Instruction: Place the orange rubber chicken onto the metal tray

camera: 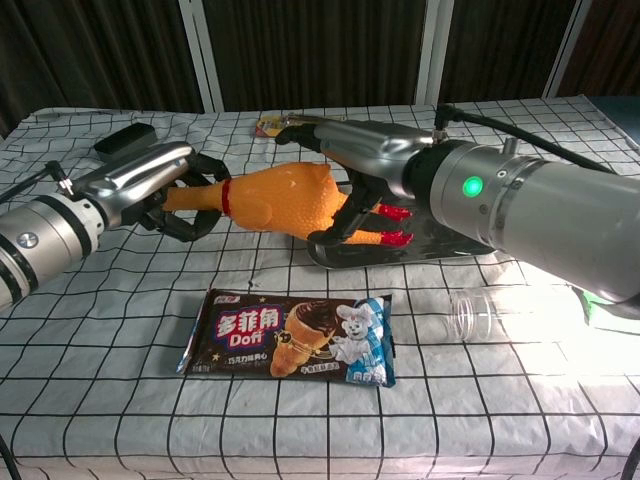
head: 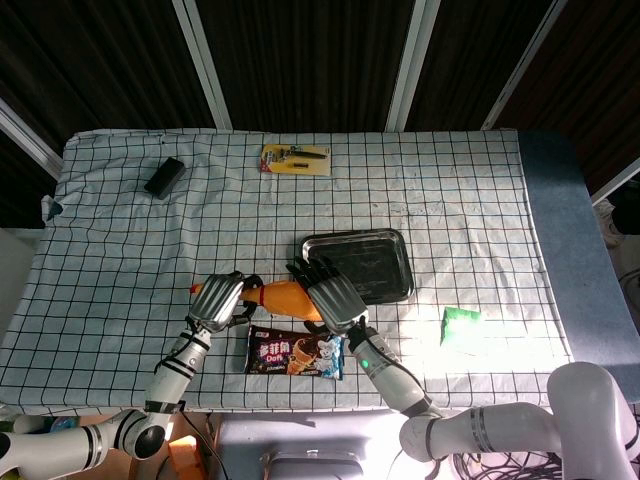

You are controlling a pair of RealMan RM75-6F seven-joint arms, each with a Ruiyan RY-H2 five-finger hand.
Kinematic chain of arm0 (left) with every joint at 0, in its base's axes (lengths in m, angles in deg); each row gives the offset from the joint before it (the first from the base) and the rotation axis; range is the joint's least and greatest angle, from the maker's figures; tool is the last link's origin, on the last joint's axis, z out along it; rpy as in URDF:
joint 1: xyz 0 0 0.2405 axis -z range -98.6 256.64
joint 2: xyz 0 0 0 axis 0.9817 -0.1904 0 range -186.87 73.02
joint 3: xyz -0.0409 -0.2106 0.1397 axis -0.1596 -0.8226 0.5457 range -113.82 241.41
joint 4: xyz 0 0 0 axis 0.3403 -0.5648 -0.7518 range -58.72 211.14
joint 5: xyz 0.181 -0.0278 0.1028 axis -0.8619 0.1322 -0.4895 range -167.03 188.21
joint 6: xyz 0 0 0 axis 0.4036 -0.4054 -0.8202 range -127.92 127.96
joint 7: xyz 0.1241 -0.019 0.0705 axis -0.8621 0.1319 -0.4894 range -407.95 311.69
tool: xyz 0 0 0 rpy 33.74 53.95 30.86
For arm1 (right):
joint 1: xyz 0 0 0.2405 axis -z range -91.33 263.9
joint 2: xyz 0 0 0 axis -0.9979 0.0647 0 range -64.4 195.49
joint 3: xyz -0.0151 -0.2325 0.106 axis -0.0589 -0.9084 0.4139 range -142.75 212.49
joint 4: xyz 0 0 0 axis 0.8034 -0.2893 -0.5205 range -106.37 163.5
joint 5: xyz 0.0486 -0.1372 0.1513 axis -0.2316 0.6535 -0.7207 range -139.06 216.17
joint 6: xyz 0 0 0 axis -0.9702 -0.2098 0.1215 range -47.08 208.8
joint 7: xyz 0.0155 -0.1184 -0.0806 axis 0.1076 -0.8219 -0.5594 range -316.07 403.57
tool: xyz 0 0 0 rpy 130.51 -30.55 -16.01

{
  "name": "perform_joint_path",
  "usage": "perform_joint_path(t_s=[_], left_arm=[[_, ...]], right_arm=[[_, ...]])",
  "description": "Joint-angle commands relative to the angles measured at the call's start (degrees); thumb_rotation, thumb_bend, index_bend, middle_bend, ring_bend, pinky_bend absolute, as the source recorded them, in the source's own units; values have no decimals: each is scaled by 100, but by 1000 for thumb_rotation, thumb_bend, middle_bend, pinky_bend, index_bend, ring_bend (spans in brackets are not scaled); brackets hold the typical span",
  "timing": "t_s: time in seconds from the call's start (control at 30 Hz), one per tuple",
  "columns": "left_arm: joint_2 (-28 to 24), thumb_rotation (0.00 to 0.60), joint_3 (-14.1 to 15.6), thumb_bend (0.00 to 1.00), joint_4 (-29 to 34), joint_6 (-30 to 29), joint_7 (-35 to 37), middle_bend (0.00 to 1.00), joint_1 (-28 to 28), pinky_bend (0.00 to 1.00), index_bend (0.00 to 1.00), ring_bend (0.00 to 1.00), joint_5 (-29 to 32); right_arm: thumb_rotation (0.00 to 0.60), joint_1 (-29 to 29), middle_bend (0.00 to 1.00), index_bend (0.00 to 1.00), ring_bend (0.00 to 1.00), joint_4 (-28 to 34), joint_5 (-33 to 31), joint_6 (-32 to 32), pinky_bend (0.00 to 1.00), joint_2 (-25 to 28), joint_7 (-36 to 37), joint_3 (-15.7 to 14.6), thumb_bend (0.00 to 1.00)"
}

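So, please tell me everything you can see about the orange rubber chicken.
The orange rubber chicken looks like smooth, glossy rubber, with a plump orange body, a thin neck with a red band, and red feet. It lies roughly horizontal above the checked cloth, neck to the left in the chest view, feet beside the metal tray's near edge. The left hand grips the neck end. The right hand is spread over the body, fingers stretched out nearly straight behind it; firm contact is unclear.

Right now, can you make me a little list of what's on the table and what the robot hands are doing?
chicken: orange rubber chicken held above the cloth, not on the tray
left hand: left hand grips its neck
right hand: right hand fingers spread over its body, thumb underneath
tray: metal tray beside the chicken's red feet
snack: chocolate cone packet lying flat in front
far side: black box, yellow card
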Motion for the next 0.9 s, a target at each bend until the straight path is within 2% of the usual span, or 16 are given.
perform_joint_path(t_s=[0.03, 0.17, 0.23, 0.3, 0.37, 0.4, 0.5, 0.6, 0.7, 0.77, 0.83, 0.9], left_arm=[[1, 600, 11, 872, 17, -3, -1, 699, 3, 773, 562, 451, -18], [17, 600, 33, 874, 47, -12, -17, 698, 9, 773, 562, 451, -50], [22, 600, 29, 875, 47, -7, -7, 698, 17, 773, 562, 451, -54], [16, 600, 23, 875, 41, -1, 4, 699, 18, 773, 562, 451, -43], [8, 600, 26, 876, 35, -3, 17, 699, 13, 773, 562, 451, -42], [6, 600, 28, 876, 34, -3, 22, 699, 11, 773, 562, 451, -44], [0, 600, 38, 876, 45, -4, 28, 699, 7, 773, 563, 451, -49], [-8, 600, 43, 875, 55, -4, 39, 699, 5, 773, 563, 451, -55], [14, 600, 34, 866, 29, -47, 170, 679, -13, 758, 561, 438, -98], [23, 600, 44, 830, -18, -70, 223, 626, -27, 698, 530, 405, -127], [34, 600, 51, 721, -96, -102, 241, 525, -42, 592, 437, 347, -146], [41, 600, 50, 606, -151, -133, 326, 395, -53, 460, 262, 259, -191]], right_arm=[[600, -6, 0, 0, 0, -23, -15, -24, 0, -4, -6, -13, 180], [600, -5, 6, 0, 0, -131, 30, -7, 17, -136, 71, -9, 180], [600, -5, 92, 68, 51, -170, -20, 36, 123, -220, 60, 10, 180], [600, -11, 268, 277, 224, -223, -20, 107, 365, -298, 14, 19, 182], [600, -5, 371, 420, 358, -301, 46, 212, 511, -399, -13, 21, 193], [600, 1, 460, 534, 468, -323, 73, 236, 620, -429, -6, 23, 216], [600, 35, 658, 785, 682, -479, 339, 425, 804, -586, 69, 39, 319], [600, 82, 807, 968, 837, -627, 586, 611, 954, -740, 147, 50, 434], [600, 109, 842, 1000, 876, -666, 652, 637, 992, -780, 125, 58, 473], [600, 119, 847, 1000, 880, -675, 687, 647, 996, -779, 88, 65, 485], [600, 137, 849, 1000, 880, -673, 723, 651, 997, -767, 65, 74, 492], [600, 154, 850, 1000, 881, -664, 744, 642, 997, -751, 66, 86, 495]])
